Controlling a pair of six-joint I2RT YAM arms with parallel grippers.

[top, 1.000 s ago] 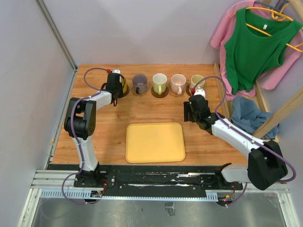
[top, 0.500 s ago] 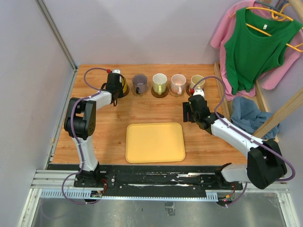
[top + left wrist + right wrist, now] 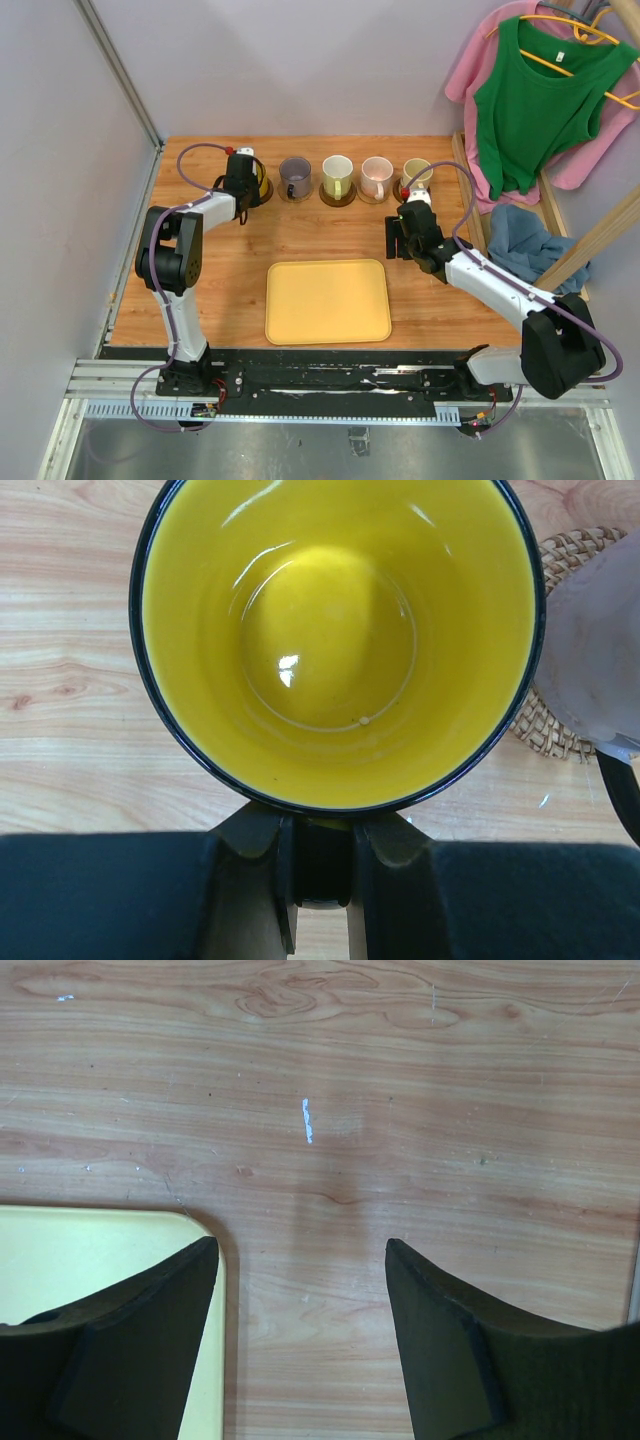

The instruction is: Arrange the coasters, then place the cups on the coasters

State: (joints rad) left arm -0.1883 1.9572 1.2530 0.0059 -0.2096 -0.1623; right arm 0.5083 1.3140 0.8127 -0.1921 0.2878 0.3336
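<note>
- Since a second ago, the right gripper [image 3: 397, 236] has drifted slightly left; the left arm is unchanged.
- The left gripper [image 3: 322, 832] is clamped on the handle of the yellow mug [image 3: 335, 640], at the far left.
- The right fingers stand apart, empty, beside the tray [image 3: 90, 1250].
- Only the overhead view shows the other mugs [image 3: 337, 177] in a row on coasters [image 3: 338, 200].

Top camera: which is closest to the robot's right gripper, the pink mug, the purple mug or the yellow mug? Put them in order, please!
1. pink mug: in the back row, just behind the right gripper.
2. purple mug: further left along the row.
3. yellow mug: at the row's left end, held by the left gripper.
</note>
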